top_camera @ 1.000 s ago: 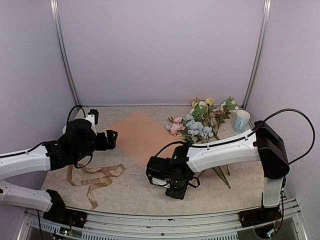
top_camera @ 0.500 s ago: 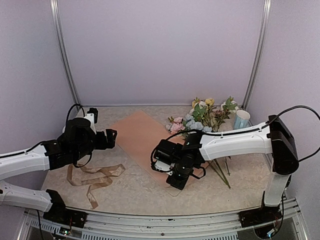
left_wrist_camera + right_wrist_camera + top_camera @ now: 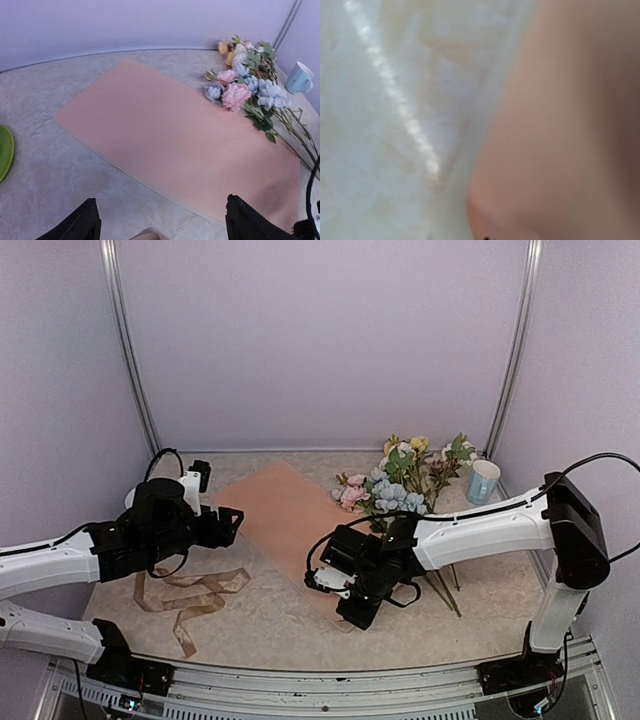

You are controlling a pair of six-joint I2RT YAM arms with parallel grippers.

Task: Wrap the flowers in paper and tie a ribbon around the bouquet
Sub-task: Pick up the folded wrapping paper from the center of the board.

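The peach-pink paper [image 3: 280, 508] lies flat on the table, also seen in the left wrist view as paper [image 3: 175, 140]. The flowers [image 3: 400, 485] rest across its right corner, stems pointing to the near right, blooms [image 3: 245, 90] pastel. The tan ribbon [image 3: 195, 595] curls loose at the near left. My left gripper [image 3: 230, 525] hovers by the paper's left edge, open and empty [image 3: 162, 217]. My right gripper [image 3: 356, 608] is down at the paper's near corner, shut on it. In the blurred right wrist view that corner [image 3: 560, 125] fills the right side, close up.
A pale blue cup [image 3: 483, 480] stands at the back right beside the flowers, also seen as the cup [image 3: 300, 77]. A green object [image 3: 4, 150] shows at the left wrist view's left edge. Metal frame posts rise at both back corners.
My right arm has turned its gripper a little, keeping the fingers about where they were. The left gripper has edged right toward the paper and its jaws have narrowed slightly.
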